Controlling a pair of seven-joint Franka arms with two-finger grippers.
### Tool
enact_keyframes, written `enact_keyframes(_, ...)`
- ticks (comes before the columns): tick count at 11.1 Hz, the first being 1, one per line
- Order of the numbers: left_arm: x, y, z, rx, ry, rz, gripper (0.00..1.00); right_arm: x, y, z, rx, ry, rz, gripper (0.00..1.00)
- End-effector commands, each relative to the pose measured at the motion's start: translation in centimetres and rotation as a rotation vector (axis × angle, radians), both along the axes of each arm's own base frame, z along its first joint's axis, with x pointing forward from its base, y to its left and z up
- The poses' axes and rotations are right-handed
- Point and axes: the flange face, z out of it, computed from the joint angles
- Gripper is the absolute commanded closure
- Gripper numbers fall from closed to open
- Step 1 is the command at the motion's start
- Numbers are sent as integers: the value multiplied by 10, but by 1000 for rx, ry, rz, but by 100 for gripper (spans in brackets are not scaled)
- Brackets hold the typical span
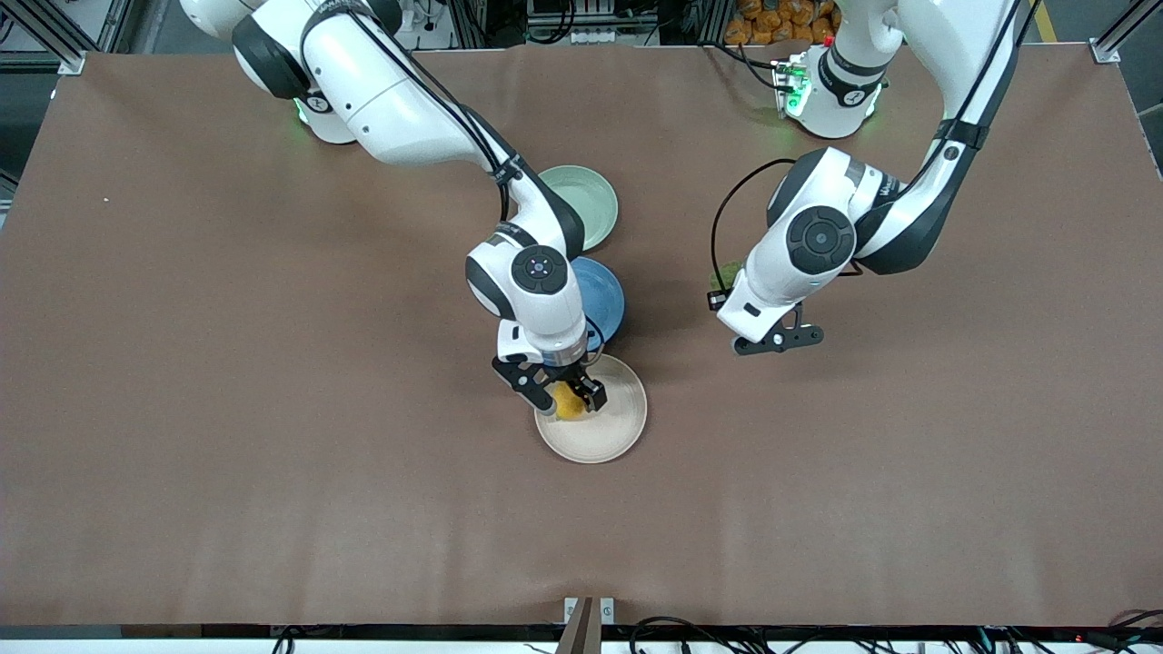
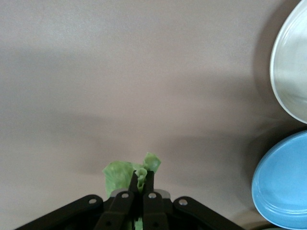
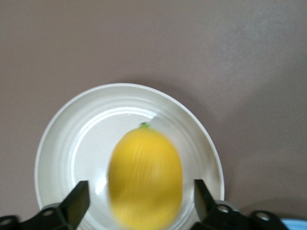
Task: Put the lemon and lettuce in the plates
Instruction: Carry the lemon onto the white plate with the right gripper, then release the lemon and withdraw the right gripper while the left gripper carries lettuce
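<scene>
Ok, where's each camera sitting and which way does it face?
Front: high across the table, facing the robots, looking down; both arms show.
Left wrist: on the left arm, looking down past the left gripper pinching lettuce; beige plate and blue plate at the edge.
Right wrist: on the right arm, looking down past the open right gripper at the lemon over the beige plate.
Shared: front and right wrist both show lemon and beige plate.

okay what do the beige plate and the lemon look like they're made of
The beige plate looks like glazed ceramic or hard plastic: smooth, faintly glossy, with molded concentric rings inside its rim. The lemon has an even, saturated yellow skin with fine lengthwise streaks and a tiny green tip, so it may be a plastic replica; motion blur leaves that open. It sits between the open fingers of the right pincer, over the plate.
</scene>
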Motion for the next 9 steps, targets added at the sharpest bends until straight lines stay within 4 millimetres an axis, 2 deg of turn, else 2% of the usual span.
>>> enact_keyframes(1,3,-4,1,-9,15,32,100,9,-11,53,-46,-3,-4,0)
enact_keyframes(3,-1,-10,1,-7,16,34,100,19,-41,111,-94,30,51,0)
enact_keyframes(5,-17,-38,-17,8,47,36,100,25,-81,178,-84,78,123,0)
enact_keyframes(7,-35,-74,-25,20,59,57,100,25,-134,246,-56,111,202,0)
enact_keyframes(9,-53,-120,-41,32,81,98,100,19,-188,302,-63,131,297,0)
